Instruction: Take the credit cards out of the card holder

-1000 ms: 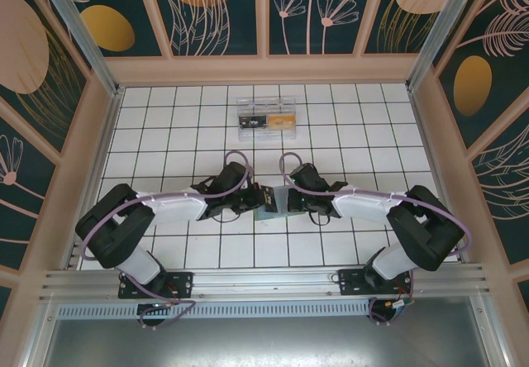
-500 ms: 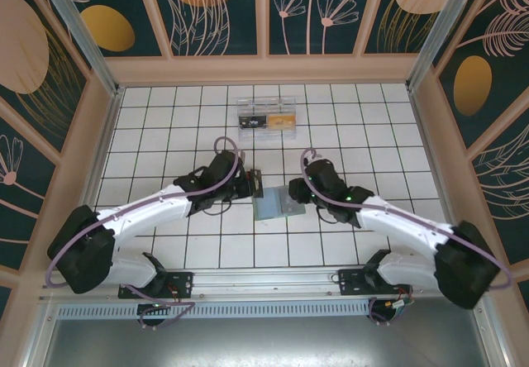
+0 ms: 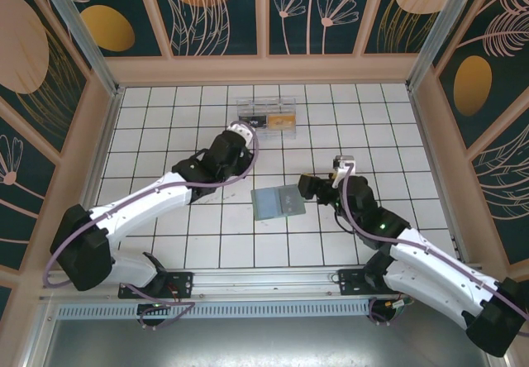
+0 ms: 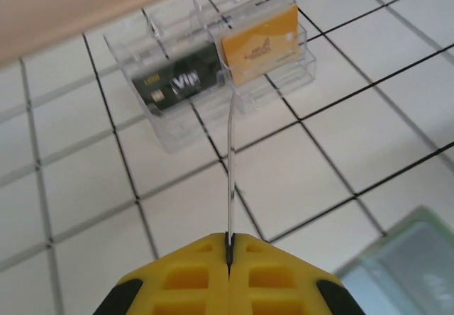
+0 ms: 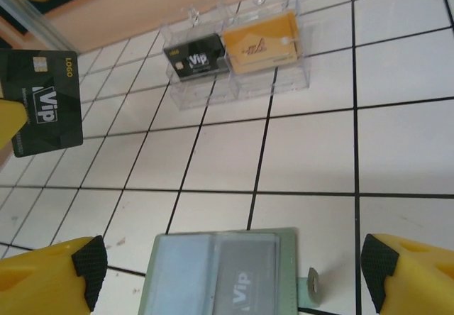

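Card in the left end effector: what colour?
The card is black; right wrist view shows it best.

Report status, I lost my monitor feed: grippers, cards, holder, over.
Left gripper shut on black card, lifted near clear box. Right gripper open beside card holder. Holder open flat on tiles, second card inside. Nothing in the way.
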Tool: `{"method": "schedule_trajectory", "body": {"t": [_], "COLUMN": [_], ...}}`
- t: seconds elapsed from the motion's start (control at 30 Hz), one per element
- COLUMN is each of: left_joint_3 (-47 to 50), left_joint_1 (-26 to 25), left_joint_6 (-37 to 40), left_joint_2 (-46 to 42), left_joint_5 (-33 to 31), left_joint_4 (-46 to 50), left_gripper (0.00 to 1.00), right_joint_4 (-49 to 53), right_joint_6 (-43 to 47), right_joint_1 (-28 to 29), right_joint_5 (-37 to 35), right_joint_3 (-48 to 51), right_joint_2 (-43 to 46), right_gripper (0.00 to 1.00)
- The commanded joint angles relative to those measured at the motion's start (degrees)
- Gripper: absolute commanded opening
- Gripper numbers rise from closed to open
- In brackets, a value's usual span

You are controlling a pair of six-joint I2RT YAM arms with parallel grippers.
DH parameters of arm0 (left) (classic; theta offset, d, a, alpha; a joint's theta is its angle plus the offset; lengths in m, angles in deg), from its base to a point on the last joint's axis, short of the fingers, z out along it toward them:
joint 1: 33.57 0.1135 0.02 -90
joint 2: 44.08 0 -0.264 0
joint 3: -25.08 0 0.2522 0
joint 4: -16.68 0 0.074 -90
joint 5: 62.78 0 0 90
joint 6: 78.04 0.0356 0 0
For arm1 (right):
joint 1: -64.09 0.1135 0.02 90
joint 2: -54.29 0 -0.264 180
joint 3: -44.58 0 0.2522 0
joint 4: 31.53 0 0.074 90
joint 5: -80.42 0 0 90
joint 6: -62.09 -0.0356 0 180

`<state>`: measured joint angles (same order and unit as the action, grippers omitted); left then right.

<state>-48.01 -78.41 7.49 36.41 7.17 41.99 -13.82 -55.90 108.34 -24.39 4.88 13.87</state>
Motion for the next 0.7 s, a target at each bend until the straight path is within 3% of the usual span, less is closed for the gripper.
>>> {"method": "schedule_trajectory", "body": {"t": [0.0,0.37,0.67], "left_joint_3": [-4.32,-9.30,-16.25], "left_joint_1": [0.67,3.47,5.30], "left_joint_6": [19.25,51.38,64.05], "left_joint_2": [4.18,15.29,24.64], "left_joint_5": [-5.83,-4.10,-6.62], "left_joint_4": [-3.06,-6.27,-8.98], "left_gripper": [0.00,0.00,0.00], "right_joint_4": [-1.93,-1.39,-0.76], "right_joint_6": [-0.45,-0.95,-1.63], "right_joint_1": [0.29,0.31,0.36], "right_joint_5": [-3.61,-6.23,-5.86], "right_joint_3": [1.10,3.80,4.32], "right_joint_2": [2.41,9.71,10.05], "right_gripper": [0.96,0.99,0.99]}}
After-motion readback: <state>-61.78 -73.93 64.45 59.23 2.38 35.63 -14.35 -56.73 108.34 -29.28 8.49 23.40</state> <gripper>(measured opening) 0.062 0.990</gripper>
